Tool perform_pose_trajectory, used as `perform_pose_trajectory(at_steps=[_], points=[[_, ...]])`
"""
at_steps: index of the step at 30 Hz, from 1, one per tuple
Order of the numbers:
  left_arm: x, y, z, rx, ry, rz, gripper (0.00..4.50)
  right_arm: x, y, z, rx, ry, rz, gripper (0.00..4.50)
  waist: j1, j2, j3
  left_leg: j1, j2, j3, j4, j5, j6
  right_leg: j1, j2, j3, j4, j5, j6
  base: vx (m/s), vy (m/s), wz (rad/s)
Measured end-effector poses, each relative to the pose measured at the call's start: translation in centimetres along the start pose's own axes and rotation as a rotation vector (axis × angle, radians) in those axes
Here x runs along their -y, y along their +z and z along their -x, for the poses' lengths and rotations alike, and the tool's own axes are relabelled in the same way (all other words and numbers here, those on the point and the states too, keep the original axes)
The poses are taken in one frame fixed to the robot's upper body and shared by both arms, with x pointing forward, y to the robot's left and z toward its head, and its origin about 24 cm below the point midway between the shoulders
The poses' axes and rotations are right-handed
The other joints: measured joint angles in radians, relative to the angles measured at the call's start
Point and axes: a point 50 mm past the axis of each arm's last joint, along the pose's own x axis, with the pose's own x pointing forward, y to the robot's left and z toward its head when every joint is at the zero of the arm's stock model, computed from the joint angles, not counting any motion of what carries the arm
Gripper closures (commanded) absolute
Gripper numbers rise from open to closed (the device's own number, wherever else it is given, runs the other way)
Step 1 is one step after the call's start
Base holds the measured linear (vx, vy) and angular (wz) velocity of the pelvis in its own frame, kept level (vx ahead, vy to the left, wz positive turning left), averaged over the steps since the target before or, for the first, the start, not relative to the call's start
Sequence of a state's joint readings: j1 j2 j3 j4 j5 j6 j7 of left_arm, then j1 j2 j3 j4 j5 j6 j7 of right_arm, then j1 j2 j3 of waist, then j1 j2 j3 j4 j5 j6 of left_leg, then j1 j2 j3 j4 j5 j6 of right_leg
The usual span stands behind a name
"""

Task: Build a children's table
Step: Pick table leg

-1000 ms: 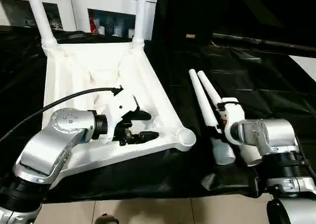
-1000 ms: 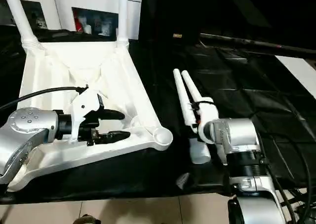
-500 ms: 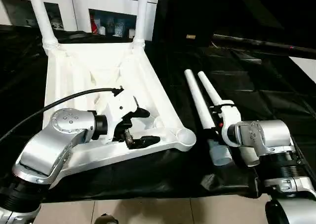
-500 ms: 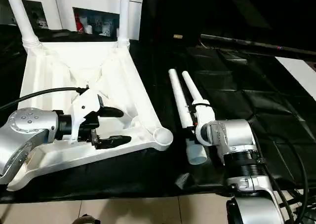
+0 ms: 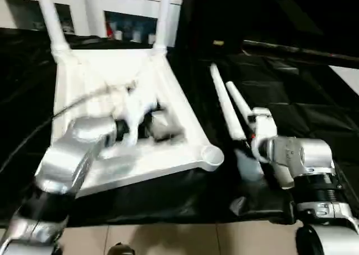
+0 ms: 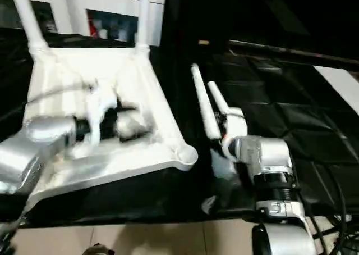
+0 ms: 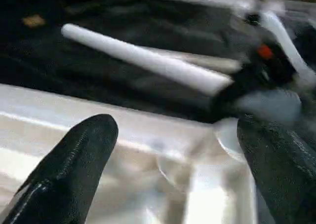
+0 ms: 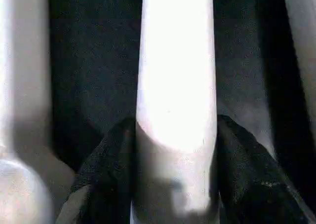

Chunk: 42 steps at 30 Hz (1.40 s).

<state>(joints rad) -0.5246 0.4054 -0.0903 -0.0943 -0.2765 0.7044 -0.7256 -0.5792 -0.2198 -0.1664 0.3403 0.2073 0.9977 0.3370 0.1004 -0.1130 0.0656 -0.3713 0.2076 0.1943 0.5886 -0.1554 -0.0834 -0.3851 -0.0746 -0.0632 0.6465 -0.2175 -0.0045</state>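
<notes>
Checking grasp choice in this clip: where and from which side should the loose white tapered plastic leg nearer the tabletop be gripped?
Probably on the thick lower end of the loose white tapered plastic leg, from above: it lies flat on the black cloth, so fingers can straddle its round sides, as the right gripper does.

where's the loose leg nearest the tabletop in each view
left eye view: leg just right of the tabletop.
right eye view: same, near centre.
left wrist view: nearer tube beyond the rim.
right wrist view: between the fingers.
shared landmark: right gripper, clamped on it.
</notes>
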Motion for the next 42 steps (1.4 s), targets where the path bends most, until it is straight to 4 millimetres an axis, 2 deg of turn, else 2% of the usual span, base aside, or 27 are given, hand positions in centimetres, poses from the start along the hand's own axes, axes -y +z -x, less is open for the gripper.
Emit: perform_pose_trajectory(at_steps=[1, 4, 7, 14, 16, 20, 30, 35, 42], points=[[-0.3, 0.5, -0.3, 0.042, 0.02, 0.054, 0.0, -0.3, 0.8, 0.2, 0.085, 0.048, -0.002, 2.64, 0.001, 0.006, 0.001, -0.001, -0.001, 0.001, 0.0, 0.0, 0.0, -0.001, -0.001, 0.0, -0.001, 0.001, 0.001, 0.0, 0.0, 0.0], [-0.1, 2.3, -2.0, 0.176, -0.022, 0.26, 0.0, -1.1, 2.6, 1.5, 0.329, 0.252, -0.012, 2.64, 0.014, 0.006, 0.001, -0.001, 0.0, 0.0, 0.0, -0.003, 0.006, -0.001, -0.001, 0.0, 0.0, 0.001, 0.001, 0.0, 0.0, 0.0], [0.5, 3.1, -3.0, 0.226, -0.086, 0.354, 0.0, -2.0, 3.9, 2.8, 0.465, 0.397, -0.044, 2.64, 0.018, 0.006, 0.001, -0.002, 0.0, 0.0, 0.0, -0.003, 0.007, -0.001, -0.001, -0.001, -0.001, 0.001, 0.0, 0.0, 0.0, 0.0], [0.6, 4.8, -4.0, 0.295, -0.142, 0.447, 0.0, -3.1, 3.0, 4.6, 0.56, 0.684, -0.163, 2.64, 0.032, 0.006, 0.001, -0.002, 0.0, 0.0, 0.0, -0.004, 0.008, -0.001, -0.001, -0.001, -0.001, 0.001, 0.0, 0.0, 0.0, 0.0], [1.2, 5.7, -4.3, 0.342, -0.211, 0.505, 0.0, -3.6, 2.8, 5.2, 0.56, 0.779, -0.15, 2.64, 0.041, 0.006, 0.001, -0.002, 0.0, 0.0, 0.001, -0.004, 0.008, 0.0, -0.001, -0.001, -0.001, 0.001, 0.0, 0.0, 0.0, 0.0], [2.5, 7.2, -4.3, 0.387, -0.325, 0.529, 0.0, -4.9, 2.2, 5.7, 0.518, 0.898, -0.14, 2.64, 0.044, 0.006, 0.001, -0.002, 0.0, 0.0, 0.001, -0.004, 0.008, 0.0, -0.001, -0.001, -0.001, 0.001, 0.0, 0.0, 0.0, 0.0], [3.4, 7.3, -4.2, 0.389, -0.39, 0.57, 0.0, -5.0, 1.7, 6.4, 0.465, 0.933, -0.086, 2.64, 0.045, 0.003, 0.0, -0.002, 0.0, 0.0, 0.001, -0.004, 0.008, 0.0, -0.001, -0.001, -0.002, 0.001, 0.001, 0.0, 0.0, 0.0], [3.5, 6.7, -4.2, 0.381, -0.338, 0.585, 0.0, -5.7, 1.8, 5.5, 0.442, 0.839, 0.001, 2.64, 0.042, 0.001, 0.001, -0.003, 0.0, 0.0, 0.001, -0.004, 0.008, 0.0, -0.001, -0.001, -0.002, 0.001, 0.002, 0.0, 0.0, 0.0], [3.1, 6.2, -4.8, 0.342, -0.192, 0.536, 0.74, -7.7, 2.2, 4.3, 0.42, 0.779, 0.095, 2.65, 0.041, -0.001, 0.001, -0.004, 0.0, 0.0, 0.0, -0.004, 0.008, 0.0, -0.001, -0.001, -0.005, 0.001, 0.003, 0.0, 0.0, 0.0]])
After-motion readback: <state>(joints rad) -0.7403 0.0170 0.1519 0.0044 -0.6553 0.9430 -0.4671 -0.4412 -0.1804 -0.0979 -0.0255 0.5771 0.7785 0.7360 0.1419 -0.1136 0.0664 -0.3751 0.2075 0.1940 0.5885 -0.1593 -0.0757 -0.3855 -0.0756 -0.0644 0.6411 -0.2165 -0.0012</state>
